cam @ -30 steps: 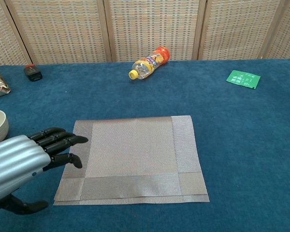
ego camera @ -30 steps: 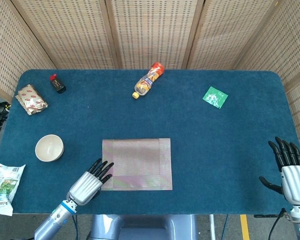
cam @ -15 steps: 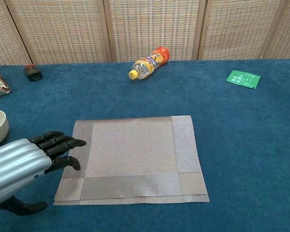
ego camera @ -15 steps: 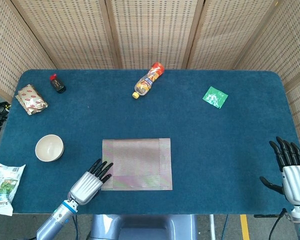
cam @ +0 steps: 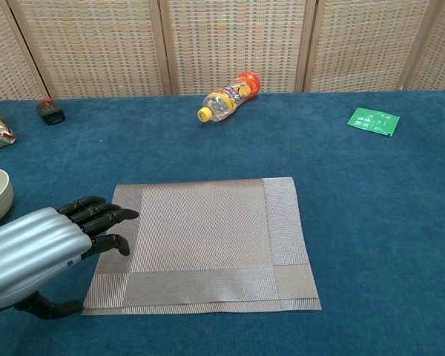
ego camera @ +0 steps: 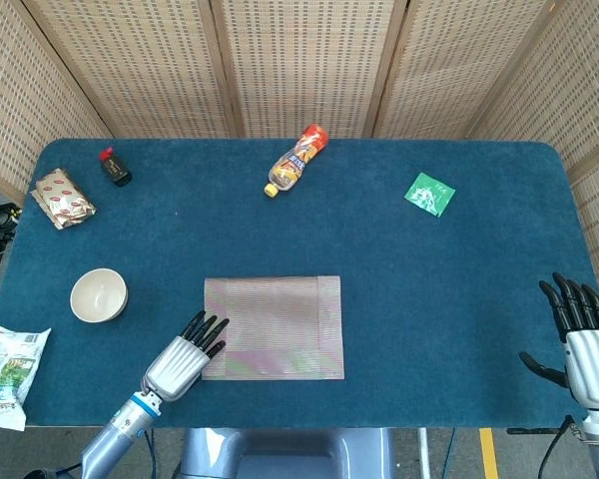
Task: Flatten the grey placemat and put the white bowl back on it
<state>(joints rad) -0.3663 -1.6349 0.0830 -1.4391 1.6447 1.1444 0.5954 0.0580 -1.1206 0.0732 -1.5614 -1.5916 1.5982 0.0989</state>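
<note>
A blue-covered table (ego camera: 399,289) stands before woven screens, with one grey placemat (ego camera: 275,327) lying flat near its front edge. One white bowl (ego camera: 99,294) sits apart to its left, with bare cloth between. The left hand (ego camera: 183,356), fingers spread and empty, reaches the mat's left edge; the right hand (ego camera: 581,339) hangs open and empty at the front right corner.

The placemat (ego camera: 273,327) lies near the middle of the counter (ego camera: 429,289). The bowl (ego camera: 99,295) sits to its left, and the bottle (ego camera: 296,160) lies far behind.

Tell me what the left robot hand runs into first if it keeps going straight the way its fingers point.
Most likely the grey placemat: the left robot hand points up and to the right, with its fingertips at the mat's left edge. Its height above the mat is unclear. The white bowl lies off to the left, out of that line.
</note>
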